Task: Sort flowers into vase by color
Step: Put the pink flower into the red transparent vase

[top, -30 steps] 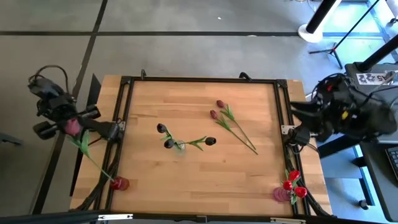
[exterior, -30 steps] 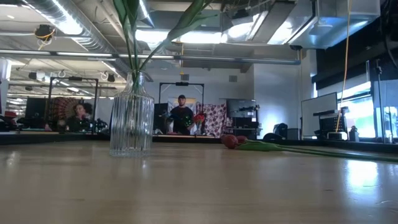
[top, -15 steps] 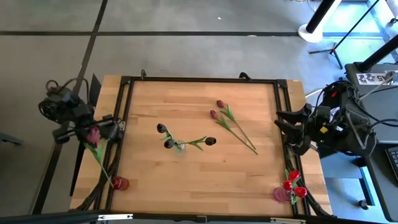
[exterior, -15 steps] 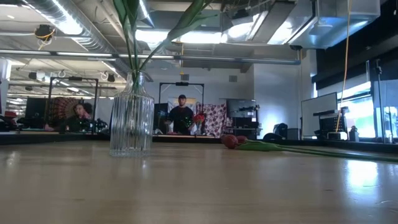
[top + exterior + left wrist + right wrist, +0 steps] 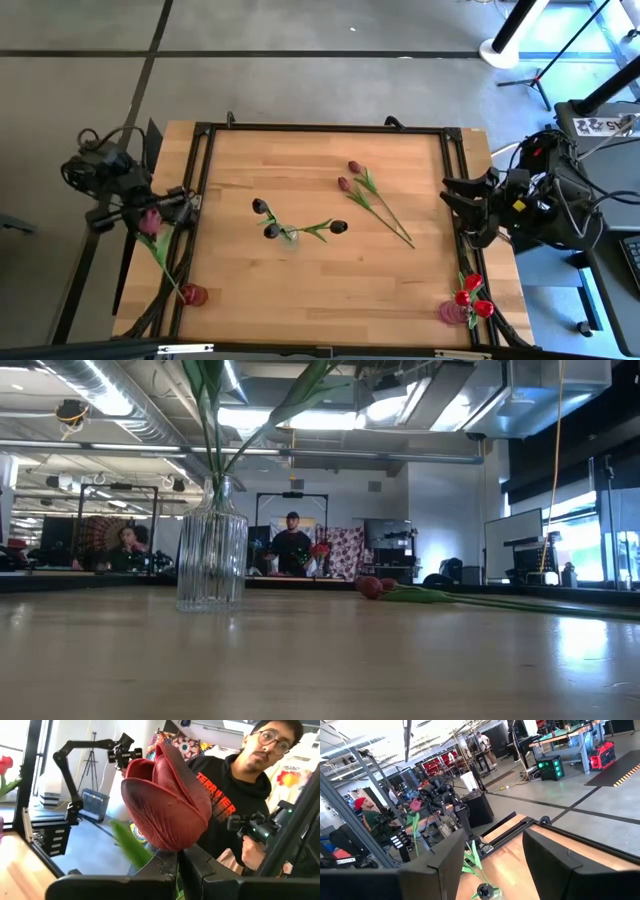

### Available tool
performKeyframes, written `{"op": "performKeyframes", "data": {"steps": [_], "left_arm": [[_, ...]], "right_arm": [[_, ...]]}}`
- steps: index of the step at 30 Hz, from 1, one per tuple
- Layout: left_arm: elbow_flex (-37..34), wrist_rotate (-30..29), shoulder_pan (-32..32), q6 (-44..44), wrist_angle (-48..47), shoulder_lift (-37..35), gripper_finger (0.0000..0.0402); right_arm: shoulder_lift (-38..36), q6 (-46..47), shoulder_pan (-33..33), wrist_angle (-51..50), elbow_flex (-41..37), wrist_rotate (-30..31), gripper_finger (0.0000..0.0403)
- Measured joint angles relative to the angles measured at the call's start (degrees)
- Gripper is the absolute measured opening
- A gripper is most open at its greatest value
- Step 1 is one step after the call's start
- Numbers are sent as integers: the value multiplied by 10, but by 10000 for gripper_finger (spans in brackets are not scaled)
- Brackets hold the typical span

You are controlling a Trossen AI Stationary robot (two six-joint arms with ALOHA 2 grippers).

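Two mauve-pink tulips (image 5: pixel 347 176) are lying on the wooden table (image 5: pixel 320 270) at one o'clock from the glass vase (image 5: pixel 211 547) holding dark tulips (image 5: pixel 265 219). Off the nine o'clock edge, the left gripper (image 5: pixel 150 212) is clamping a pink tulip (image 5: pixel 167 802). At three o'clock, the right gripper (image 5: pixel 452 203) is waiting, fingers spread. A person (image 5: pixel 292 547) is standing in the room beyond.

Even, diffuse light falls on the pale wooden table (image 5: pixel 320 250) from above, with faint shadows. At table height, bright ceiling light panels (image 5: pixel 330 415) glare, the ribbed clear glass vase (image 5: pixel 211 550) is backlit, and the near tabletop blurs. Daylight whitens the floor near the white lamp base (image 5: pixel 505 45).
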Motion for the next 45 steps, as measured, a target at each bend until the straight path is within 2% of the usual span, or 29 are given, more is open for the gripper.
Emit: {"op": "performKeyframes", "data": {"steps": [7, 17, 22, 25, 29, 34, 38, 45], "left_arm": [[1, 29, 0, 16, 23, 42, 1], [8, 29, 0, 17, 32, 61, 1], [52, 49, -1, 46, 34, 132, 1], [79, 67, -9, 64, -31, 174, 1], [94, 38, -33, 65, -93, 180, 1], [95, -9, -68, 67, -120, 135, 1], [95, -78, -74, 80, -163, 94, 1], [95, -114, -74, 82, -172, 69, 1]], "right_arm": [[0, 0, 0, 0, 0, 10, 202], [0, 0, 0, -4, 0, 15, 202], [0, -1, 0, -22, 0, 27, 202], [0, 0, 0, -22, 0, 35, 202], [0, 0, 0, -22, 0, 34, 202], [0, -1, 0, -25, 0, 27, 202], [0, -1, 0, -33, 0, 26, 202], [0, -1, 0, -34, 0, 26, 202]]}}
